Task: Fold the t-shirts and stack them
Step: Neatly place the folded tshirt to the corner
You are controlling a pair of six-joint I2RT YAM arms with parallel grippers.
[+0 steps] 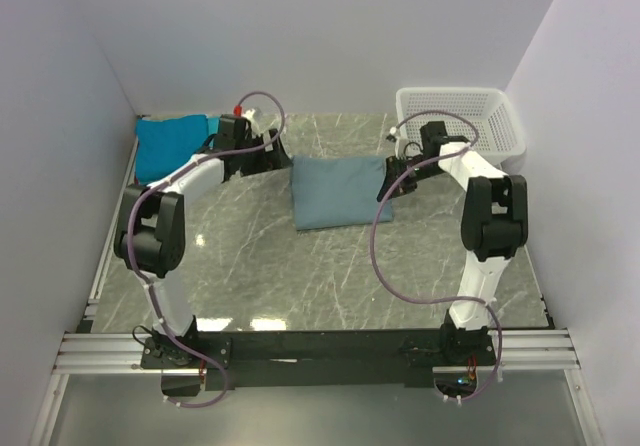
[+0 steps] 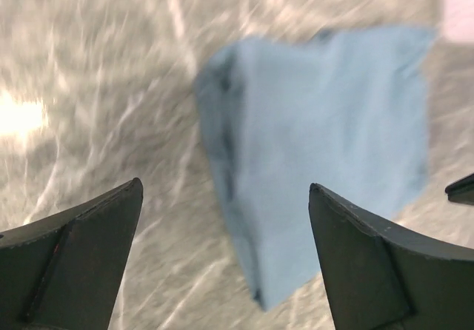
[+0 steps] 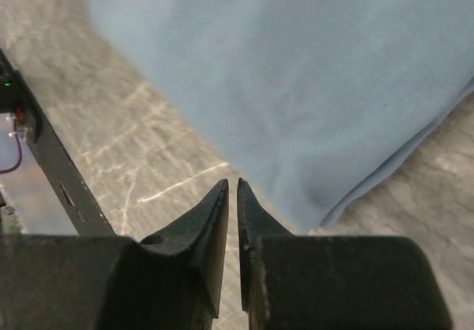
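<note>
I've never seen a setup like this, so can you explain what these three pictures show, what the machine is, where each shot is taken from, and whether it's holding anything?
These are two white-and-black robot arms bolted at the near edge of a grey marble-patterned table. The overhead picture looks down from above and behind them. The other two come from cameras on each wrist, with the dark fingers in the foreground.

A folded dusty grey-blue t-shirt lies in the middle. Folded teal and bright blue cloth sits at the far left, and a white plastic mesh basket at the far right.

The left gripper is open beside the shirt. The right gripper is shut, with nothing between its fingers. Neither holds anything.
</note>
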